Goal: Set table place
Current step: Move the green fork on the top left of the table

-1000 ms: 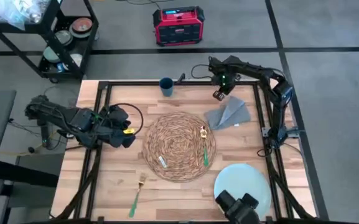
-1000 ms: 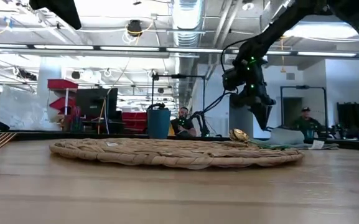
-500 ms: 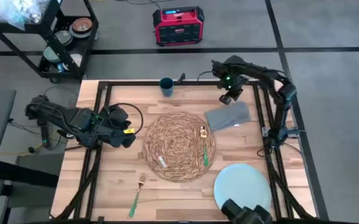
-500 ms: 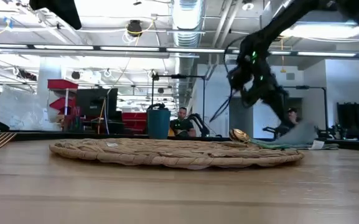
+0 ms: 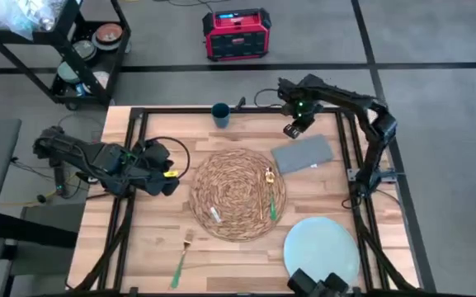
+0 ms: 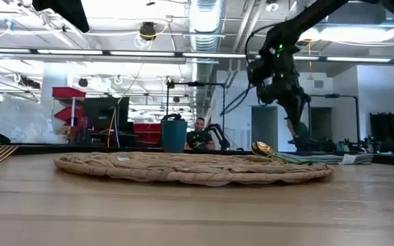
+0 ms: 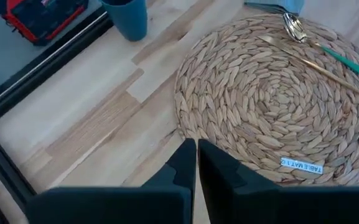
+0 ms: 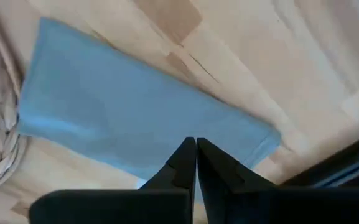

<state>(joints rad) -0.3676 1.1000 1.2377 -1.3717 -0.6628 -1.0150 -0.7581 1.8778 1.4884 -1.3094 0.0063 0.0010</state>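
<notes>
The grey napkin [image 5: 303, 153] now lies flat beside the placemat [image 5: 238, 194] — dropped by the right gripper [image 5: 291, 129], fingers together — plate next.

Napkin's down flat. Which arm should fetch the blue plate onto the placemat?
Right. The plate sits at the table's near right corner, on the right gripper's side, just past the napkin. The left gripper waits shut across the placemat.

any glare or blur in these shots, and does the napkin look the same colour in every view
Low view: bright ceiling lights flare, near table soft. Napkin grey in the high view, pale blue in the right wrist view. Left wrist view: sharp placemat.
</notes>
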